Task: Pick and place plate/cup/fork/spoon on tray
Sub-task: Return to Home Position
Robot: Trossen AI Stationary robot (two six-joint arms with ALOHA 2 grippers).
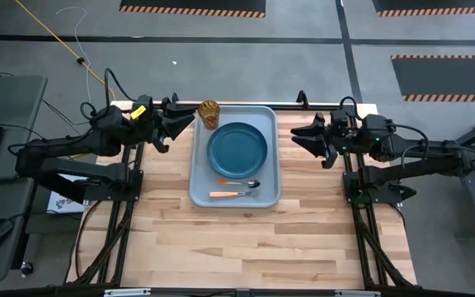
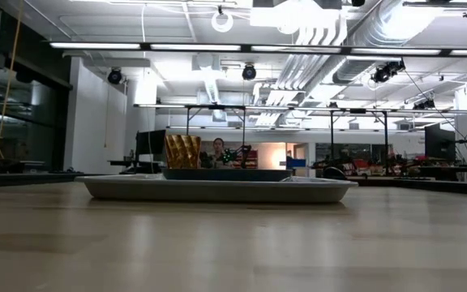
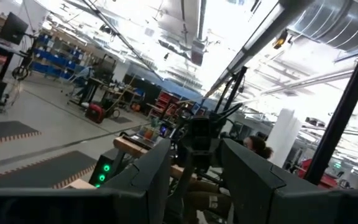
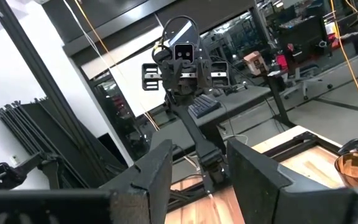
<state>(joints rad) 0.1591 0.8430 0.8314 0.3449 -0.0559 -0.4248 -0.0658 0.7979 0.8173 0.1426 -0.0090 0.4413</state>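
Symmetrically folded arms; left tool, right tool flank tray, both spread.

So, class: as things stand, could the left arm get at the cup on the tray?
Probably yes: the cup stands in the tray's corner nearest the left pincer, which is open, with nothing between them.

Table: light wood planks, flat.
Tray: lies directly on the table, mid-width, toward the far edge.
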